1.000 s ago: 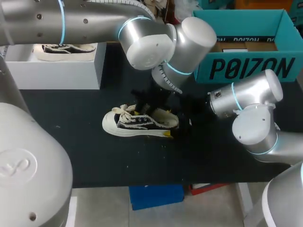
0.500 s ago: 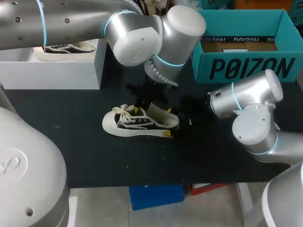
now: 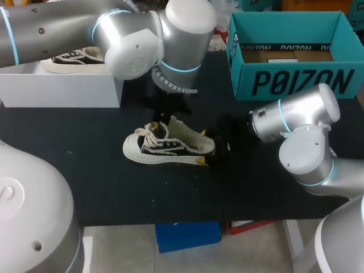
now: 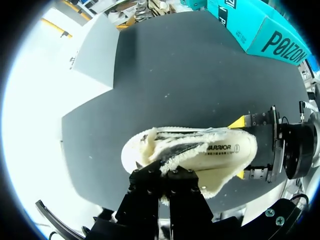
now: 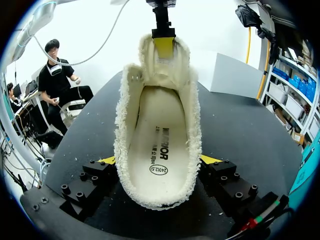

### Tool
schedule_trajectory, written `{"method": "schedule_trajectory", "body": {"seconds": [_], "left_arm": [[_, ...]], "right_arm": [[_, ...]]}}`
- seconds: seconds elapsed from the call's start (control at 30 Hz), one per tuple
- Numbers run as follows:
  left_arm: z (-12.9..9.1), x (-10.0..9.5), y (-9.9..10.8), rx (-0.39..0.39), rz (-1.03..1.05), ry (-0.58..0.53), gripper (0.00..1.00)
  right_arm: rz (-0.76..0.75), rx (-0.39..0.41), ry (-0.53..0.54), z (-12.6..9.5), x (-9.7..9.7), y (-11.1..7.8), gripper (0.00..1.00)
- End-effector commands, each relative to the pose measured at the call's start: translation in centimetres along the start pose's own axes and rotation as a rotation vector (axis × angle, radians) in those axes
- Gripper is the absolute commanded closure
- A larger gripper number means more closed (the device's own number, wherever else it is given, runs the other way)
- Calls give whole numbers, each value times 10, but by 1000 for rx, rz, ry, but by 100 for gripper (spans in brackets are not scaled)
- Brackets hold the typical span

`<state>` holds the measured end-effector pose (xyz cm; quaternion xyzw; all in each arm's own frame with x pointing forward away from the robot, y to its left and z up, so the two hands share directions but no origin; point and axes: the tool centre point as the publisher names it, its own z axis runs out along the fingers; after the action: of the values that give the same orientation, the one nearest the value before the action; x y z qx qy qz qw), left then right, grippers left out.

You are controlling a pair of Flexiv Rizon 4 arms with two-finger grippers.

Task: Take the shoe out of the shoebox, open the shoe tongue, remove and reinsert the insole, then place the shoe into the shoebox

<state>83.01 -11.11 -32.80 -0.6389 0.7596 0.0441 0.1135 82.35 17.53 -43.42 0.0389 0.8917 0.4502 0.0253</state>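
The left gripper (image 4: 168, 175) seems to pinch the tongue (image 3: 174, 126) between narrowed fingers. The tongue now stands more upright than a second ago, as that arm has drawn back. The right gripper (image 5: 158, 161) clamps the heel of the sneaker (image 3: 165, 148), which sits on the black table (image 3: 102, 170) near the teal shoebox (image 3: 296, 82).

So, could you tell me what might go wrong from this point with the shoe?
The left gripper pinches only the top edge of the tongue; it may slip free under a pull.
The right gripper clamps just the heel of the shoe, so a hard pull could tip or drag it across the table.
The laces look tied, which may limit how far the tongue opens.
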Motion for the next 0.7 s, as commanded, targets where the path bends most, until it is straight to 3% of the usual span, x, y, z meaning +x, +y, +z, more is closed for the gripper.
{"method": "schedule_trajectory", "body": {"seconds": [0.03, 0.7], "left_arm": [[2, -12, 8, 50, -5, 115, 100], [17, -46, 21, 160, -77, 317, 100]], "right_arm": [[0, 0, -2, 4, -1, -2, 100], [0, 0, -2, 4, -1, -2, 100]]}}
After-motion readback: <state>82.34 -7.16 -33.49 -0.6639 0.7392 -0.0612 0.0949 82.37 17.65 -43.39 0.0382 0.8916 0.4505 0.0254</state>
